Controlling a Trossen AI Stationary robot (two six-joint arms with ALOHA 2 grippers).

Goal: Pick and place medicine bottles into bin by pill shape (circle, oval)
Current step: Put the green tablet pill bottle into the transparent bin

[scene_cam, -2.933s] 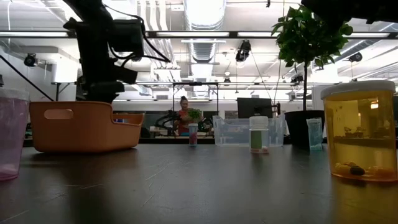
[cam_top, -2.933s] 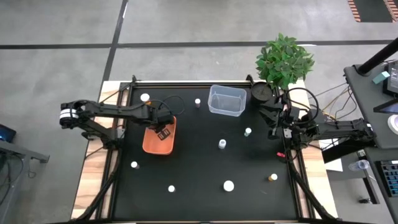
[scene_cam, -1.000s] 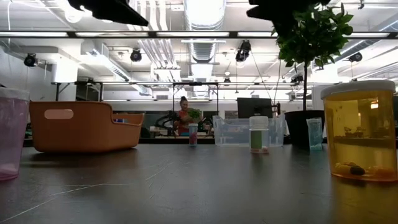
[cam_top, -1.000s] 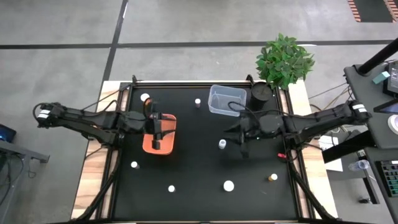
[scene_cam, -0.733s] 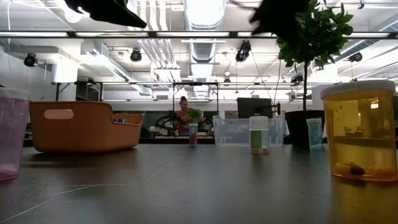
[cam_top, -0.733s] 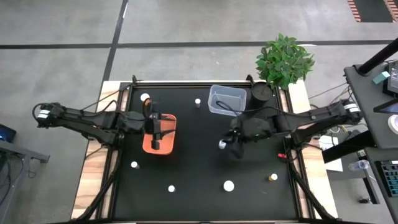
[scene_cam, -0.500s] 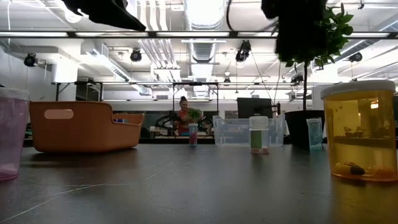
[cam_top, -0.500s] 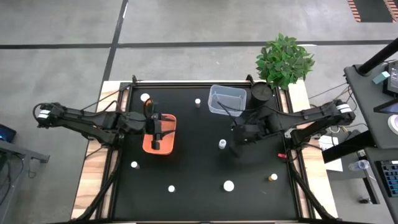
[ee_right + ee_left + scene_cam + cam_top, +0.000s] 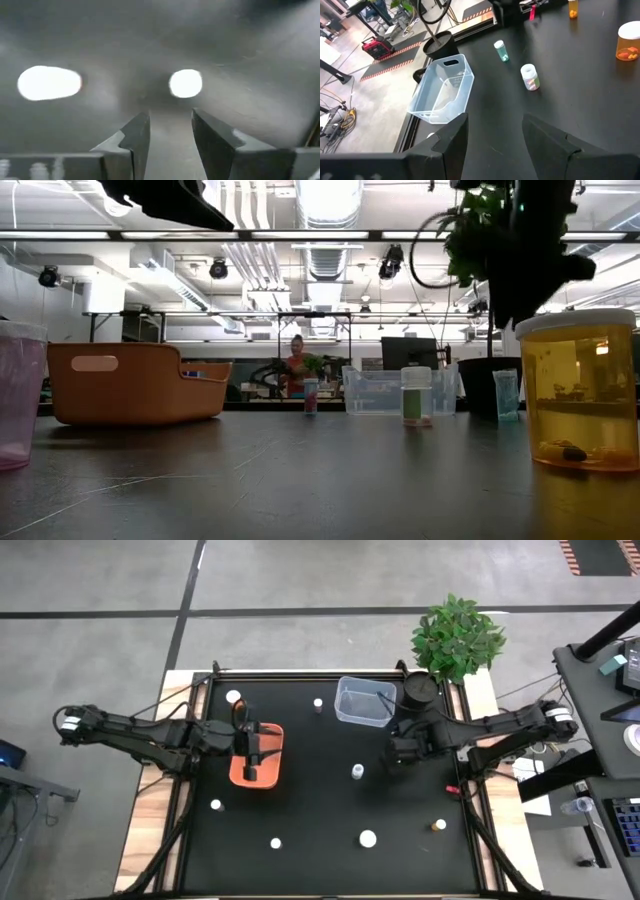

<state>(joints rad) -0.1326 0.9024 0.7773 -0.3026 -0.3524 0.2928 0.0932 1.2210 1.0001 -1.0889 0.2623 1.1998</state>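
Orange bin (image 9: 256,756), clear bin (image 9: 364,702), two arms

Matt black table (image 9: 320,810), clear plastic bin (image 9: 364,702)

Grey concrete floor (image 9: 300,580) crossed by dark lines; ceiling ducts (image 9: 325,250) and strip lights (image 9: 200,235) overhead; potted plant (image 9: 457,635) beside black table (image 9: 320,810).

We found the black table (image 9: 320,805) centre open; the clear bin (image 9: 365,701) and potted plant (image 9: 455,638) crowded the far-right corner.
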